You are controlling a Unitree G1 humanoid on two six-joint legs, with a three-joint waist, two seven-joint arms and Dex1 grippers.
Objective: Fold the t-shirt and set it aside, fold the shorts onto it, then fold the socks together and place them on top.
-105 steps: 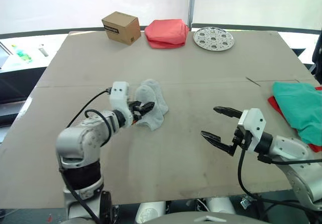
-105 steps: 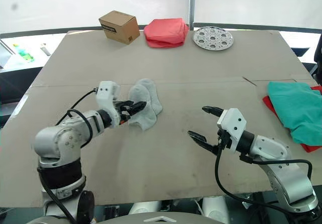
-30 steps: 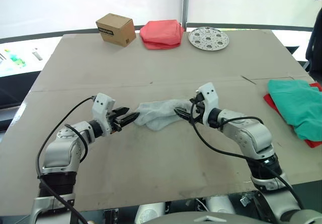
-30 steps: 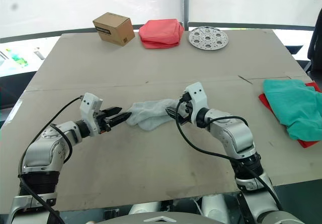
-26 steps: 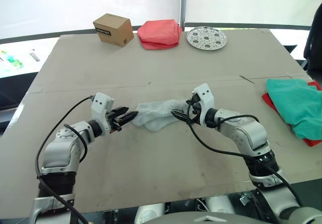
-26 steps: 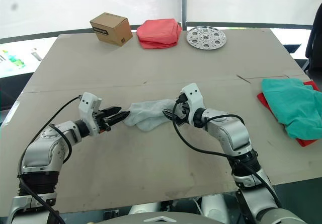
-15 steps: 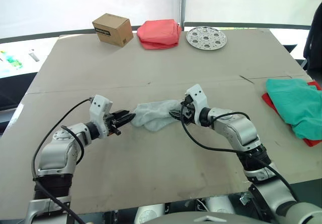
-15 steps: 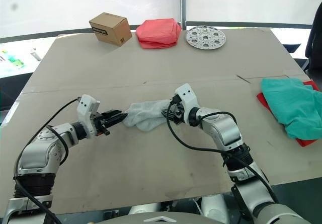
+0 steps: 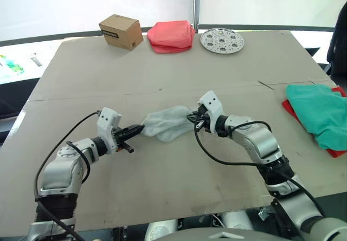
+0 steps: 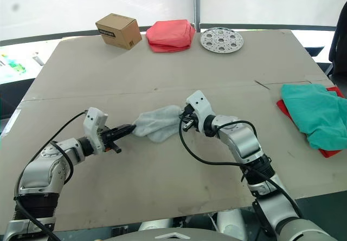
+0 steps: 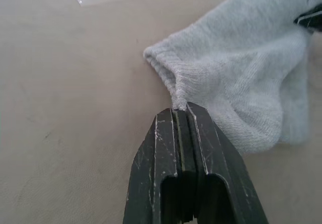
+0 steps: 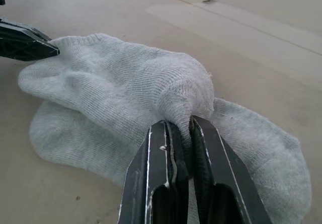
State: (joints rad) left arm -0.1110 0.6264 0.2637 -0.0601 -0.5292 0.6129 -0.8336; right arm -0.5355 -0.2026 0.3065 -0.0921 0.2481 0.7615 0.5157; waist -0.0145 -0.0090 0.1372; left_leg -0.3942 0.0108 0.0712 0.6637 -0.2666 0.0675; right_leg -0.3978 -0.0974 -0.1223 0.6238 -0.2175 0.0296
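The light grey socks (image 9: 165, 123) lie overlapped at the table's middle. My left gripper (image 9: 138, 129) is shut on the cuff at their left end, and the left wrist view shows its fingers (image 11: 166, 133) pinching the knit edge. At the right end my right gripper (image 9: 192, 118) is shut on a raised fold of sock (image 12: 115, 88). At the right edge the teal shorts (image 9: 317, 111) lie crumpled over the red t-shirt (image 9: 290, 106), of which only strips peek out.
Along the far edge stand a cardboard box (image 9: 117, 31), a folded salmon-pink cloth bundle (image 9: 173, 35) and a round perforated metal disc (image 9: 222, 39). A seam crosses the table (image 9: 81, 96) behind the socks.
Both grippers have closed, each pinching one end of the socks. The left gripper has drawn slightly back toward the near edge, and the socks lie slack between the two.
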